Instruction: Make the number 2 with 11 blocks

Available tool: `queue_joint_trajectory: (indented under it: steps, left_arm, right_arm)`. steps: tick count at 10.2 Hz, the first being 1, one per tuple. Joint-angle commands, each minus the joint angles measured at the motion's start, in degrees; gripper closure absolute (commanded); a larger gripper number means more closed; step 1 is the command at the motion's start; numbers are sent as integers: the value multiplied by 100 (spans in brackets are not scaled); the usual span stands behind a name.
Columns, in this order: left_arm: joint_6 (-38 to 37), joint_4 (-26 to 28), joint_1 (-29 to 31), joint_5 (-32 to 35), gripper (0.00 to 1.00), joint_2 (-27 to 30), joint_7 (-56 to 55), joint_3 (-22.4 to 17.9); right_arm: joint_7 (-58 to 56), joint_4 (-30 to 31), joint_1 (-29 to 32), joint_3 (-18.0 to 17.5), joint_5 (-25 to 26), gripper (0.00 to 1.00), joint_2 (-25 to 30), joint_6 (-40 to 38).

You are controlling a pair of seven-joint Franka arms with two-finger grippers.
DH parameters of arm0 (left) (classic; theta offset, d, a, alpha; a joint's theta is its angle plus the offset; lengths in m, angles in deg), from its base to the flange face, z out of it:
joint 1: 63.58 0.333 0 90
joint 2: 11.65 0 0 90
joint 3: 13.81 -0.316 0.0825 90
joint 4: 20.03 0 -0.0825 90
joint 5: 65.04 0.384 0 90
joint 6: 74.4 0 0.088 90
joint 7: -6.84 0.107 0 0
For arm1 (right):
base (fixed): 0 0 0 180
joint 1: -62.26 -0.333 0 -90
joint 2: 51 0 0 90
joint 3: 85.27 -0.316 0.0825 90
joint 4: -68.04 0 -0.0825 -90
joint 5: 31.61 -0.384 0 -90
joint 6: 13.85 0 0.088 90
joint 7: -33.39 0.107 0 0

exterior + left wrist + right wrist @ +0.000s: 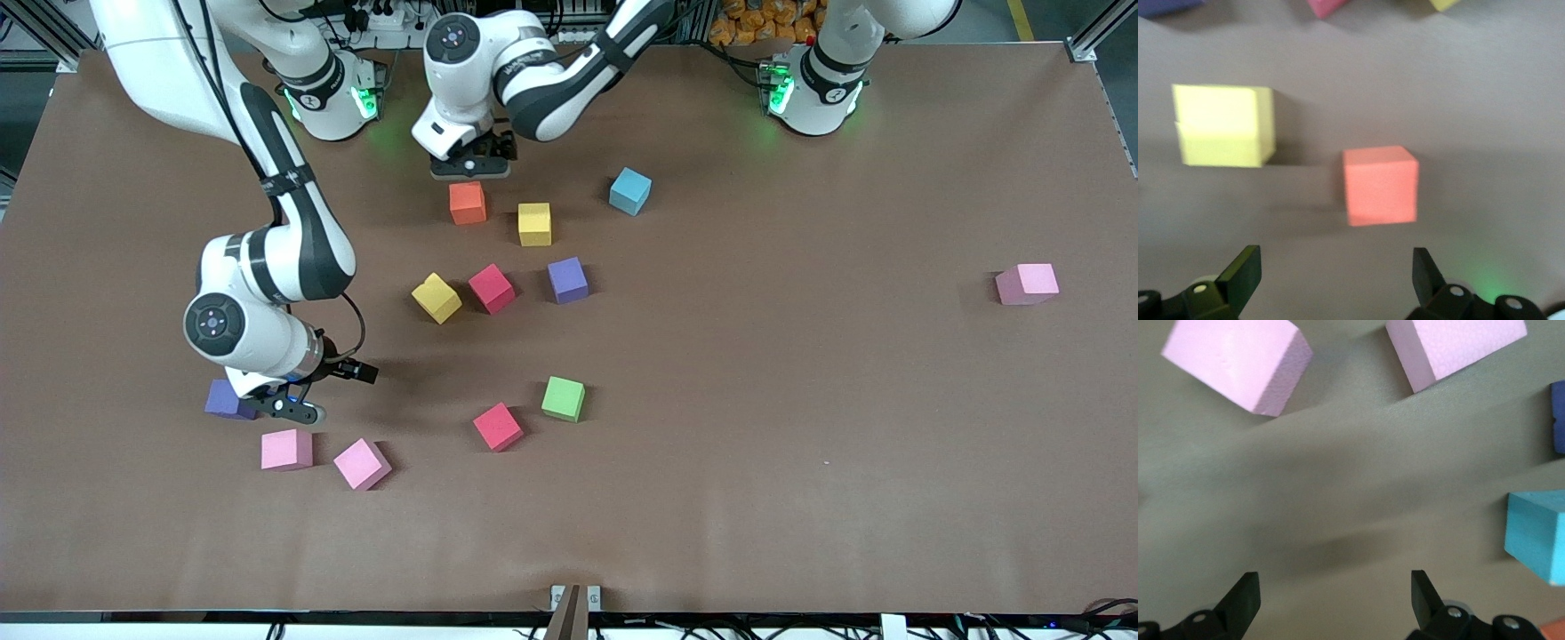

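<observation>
**Loose cubes across a brown table, both grippers released**

We see a wide table covered in a matte brown sheet (pixel 800 444) that fills nearly the whole front view. Cables (pixel 378 16) run along the top edge by the robots' bases.

The left arm (pixel 569 80) stretches along the top of the frame toward the right arm's end. The left gripper (pixel 471 165) points down well above the table beside an orange foam cube (pixel 467 203), with its fingers spread and nothing between them. The right arm (pixel 284 231) bends down into the lower part of the frame. The right gripper (pixel 293 407) is also spread and empty, well above the table near a purple foam cube (pixel 222 399) that it partly covers.

The blocks lie apart. A yellow cube (pixel 534 224) and a light blue cube (pixel 629 191) sit near the orange one. Nearer the camera are a second yellow cube (pixel 436 297), a red cube (pixel 492 288) and another purple cube (pixel 567 280). Lower still are a green cube (pixel 563 398) and a second red cube (pixel 498 427). Two pink cubes (pixel 286 449) lie by the right gripper, and a lone pink cube (pixel 1027 284) lies toward the right edge of the frame.

The right wrist view alone shows one more light blue cube (pixel 1538 533), which the right arm hides in the front view.
</observation>
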State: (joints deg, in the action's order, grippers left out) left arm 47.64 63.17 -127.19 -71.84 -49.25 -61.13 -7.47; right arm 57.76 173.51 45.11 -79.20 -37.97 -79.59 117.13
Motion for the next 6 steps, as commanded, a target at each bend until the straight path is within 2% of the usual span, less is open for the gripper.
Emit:
queue_joint_trajectory:
  steps: [1, 2, 3, 6]
  left_arm:
    - [448, 1412, 225, 143, 0, 839, 352, -1]
    - [1244, 2079, 331, 143, 0, 1059, 458, 8]
    - [1679, 2321, 488, 143, 0, 1087, 764, 16]
    - [2244, 2410, 622, 143, 0, 825, 1329, 17]
  right_arm:
    - [573, 1018, -208, -9, -58, 0, 486, 806]
    - [891, 1019, -323, -9, -58, 0, 600, 562]
    - [937, 1028, -359, -9, -58, 0, 740, 299]
    - [1305, 1106, -499, -17, -84, 0, 1066, -257]
